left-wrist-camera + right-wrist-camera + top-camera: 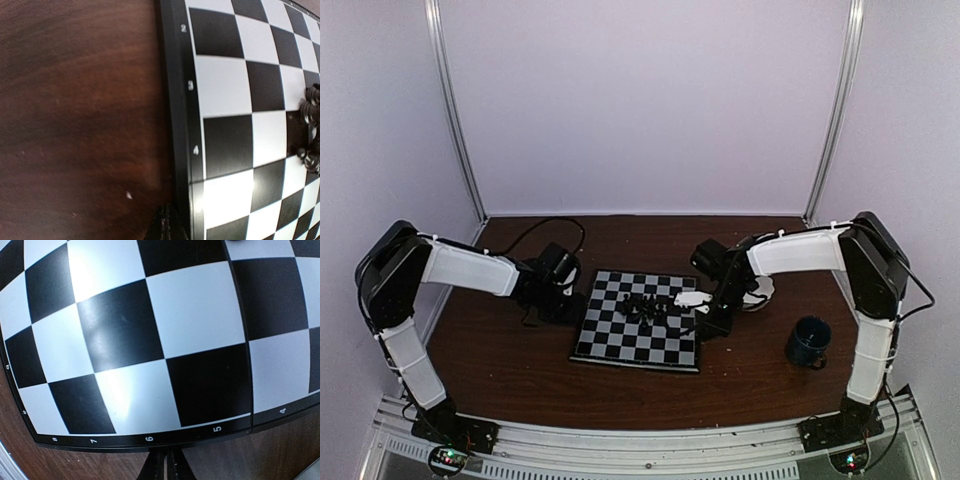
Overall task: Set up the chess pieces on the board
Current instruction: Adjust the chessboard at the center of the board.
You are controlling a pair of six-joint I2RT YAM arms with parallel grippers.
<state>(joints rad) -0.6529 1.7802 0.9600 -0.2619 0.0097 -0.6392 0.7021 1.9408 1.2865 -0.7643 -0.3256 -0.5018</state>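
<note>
The board (638,322) lies flat in the middle of the table. Several tiny black chess pieces (645,305) stand bunched near its centre, toward the far side. Some of them show at the right edge of the left wrist view (310,112). My left gripper (570,302) is low at the board's left rim (175,125), shut and empty, its fingertips (169,227) pressed together. My right gripper (708,325) is low at the board's right rim (150,439), shut and empty, its fingertips (160,467) close together by the row numbers.
A dark blue mug (808,342) stands right of the board. A white bowl (761,291) sits partly hidden behind the right arm. A white part of my right gripper shows at the board's right side. Black cables run along the back of the table.
</note>
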